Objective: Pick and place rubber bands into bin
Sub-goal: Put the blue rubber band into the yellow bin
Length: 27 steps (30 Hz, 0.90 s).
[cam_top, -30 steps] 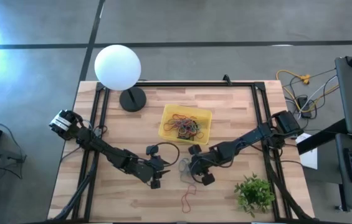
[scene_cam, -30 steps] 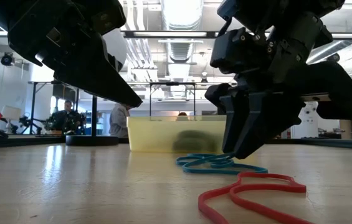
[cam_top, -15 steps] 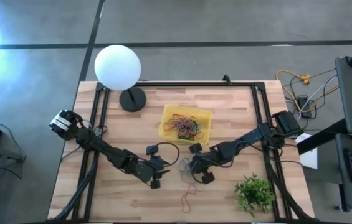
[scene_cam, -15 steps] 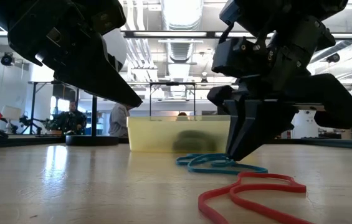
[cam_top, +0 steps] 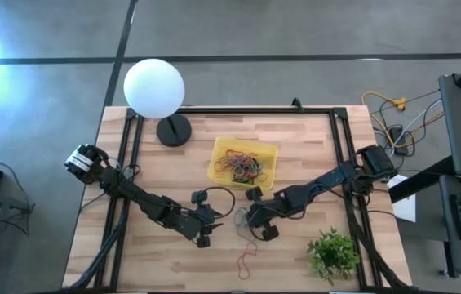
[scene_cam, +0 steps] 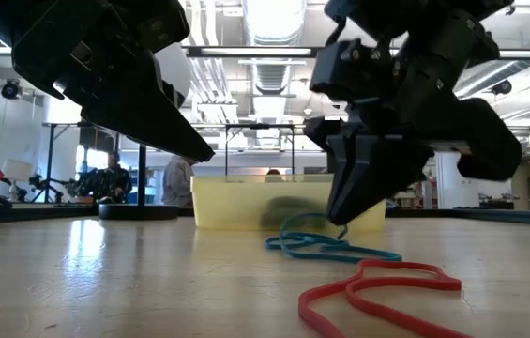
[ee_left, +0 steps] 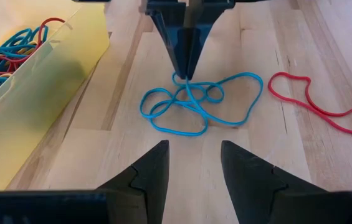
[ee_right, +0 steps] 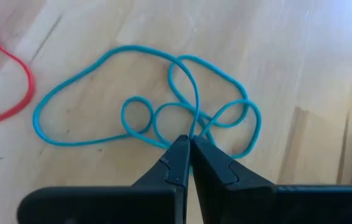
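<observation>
Blue rubber band (ee_right: pixel 144 102) in right claw (ee_right: pixel 190 155)

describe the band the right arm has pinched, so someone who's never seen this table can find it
Start at the yellow bin in the middle of the table; just in front of it the right hand is shut on a strand of the blue rubber band, a tangle of loops on the bare wood. Its one loose neighbour, the red rubber band, lies beside it, untouched.
</observation>
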{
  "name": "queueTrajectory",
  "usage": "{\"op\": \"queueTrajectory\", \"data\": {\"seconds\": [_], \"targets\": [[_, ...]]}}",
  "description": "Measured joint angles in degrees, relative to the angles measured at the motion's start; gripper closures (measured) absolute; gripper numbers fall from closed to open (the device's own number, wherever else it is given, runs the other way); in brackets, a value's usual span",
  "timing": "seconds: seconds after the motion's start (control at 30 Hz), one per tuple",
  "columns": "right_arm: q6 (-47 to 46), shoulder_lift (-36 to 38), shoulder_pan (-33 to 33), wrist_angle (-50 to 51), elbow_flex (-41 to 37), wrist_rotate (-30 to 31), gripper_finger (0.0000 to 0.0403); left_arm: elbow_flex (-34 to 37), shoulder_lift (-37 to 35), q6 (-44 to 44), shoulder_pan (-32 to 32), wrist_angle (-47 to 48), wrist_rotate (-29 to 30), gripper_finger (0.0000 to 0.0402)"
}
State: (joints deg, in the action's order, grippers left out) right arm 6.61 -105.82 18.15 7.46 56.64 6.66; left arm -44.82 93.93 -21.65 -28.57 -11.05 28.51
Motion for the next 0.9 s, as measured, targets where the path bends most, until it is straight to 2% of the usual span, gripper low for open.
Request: {"op": "queueTrajectory", "data": {"seconds": [0.33,0.6,0.77,0.9], "targets": [[3.38,6.65,-0.02,2.72,1.51,3.19,0.0395,0.02,0.01,0.01,0.02,0.01,0.0,0.0272],[9.94,13.05,-0.39,3.37,3.16,10.64,0.0395,0.02,0.0,0.01,0.01,-0.13,0.0,0.0272],[15.49,16.57,-2.38,3.91,5.51,14.6,0.0395,-0.02,0.01,0.03,0.02,-0.54,-0.02,0.0272],[18.91,18.66,-5.71,5.55,8.33,14.88,0.0395,-0.02,0.0,0.02,0.02,-0.43,0.0,0.0272]]}}
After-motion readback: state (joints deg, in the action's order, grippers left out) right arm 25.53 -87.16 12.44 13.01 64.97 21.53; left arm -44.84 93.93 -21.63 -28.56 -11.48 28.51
